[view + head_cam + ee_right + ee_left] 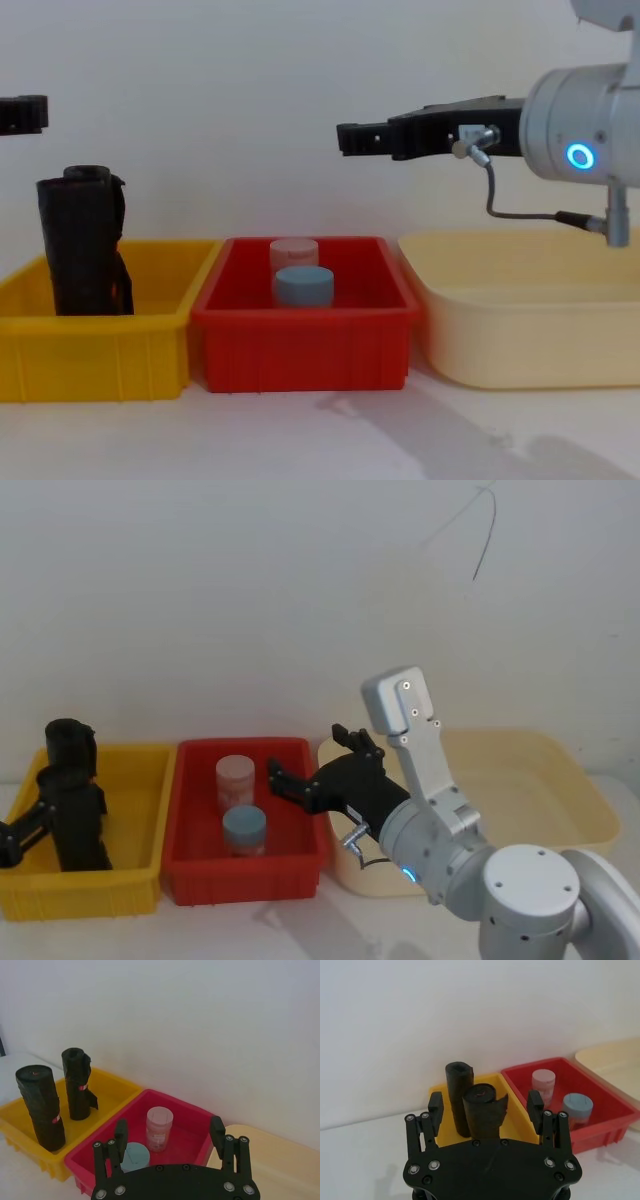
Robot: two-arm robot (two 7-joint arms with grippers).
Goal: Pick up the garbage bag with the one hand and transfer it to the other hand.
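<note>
Standing garbage bag, crinkled black cylinder

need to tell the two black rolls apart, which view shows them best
Right wrist view: both black rolls stand apart in the yellow bin. Left wrist, chest and head views overlap them.

The red bin sat on the white table. Inside it stood two jars: a pink jar toward the wall, and a blue-lidded jar just in front. A yellow bin sat just beside the red bin's left, and a cream tub close on its right.
</note>
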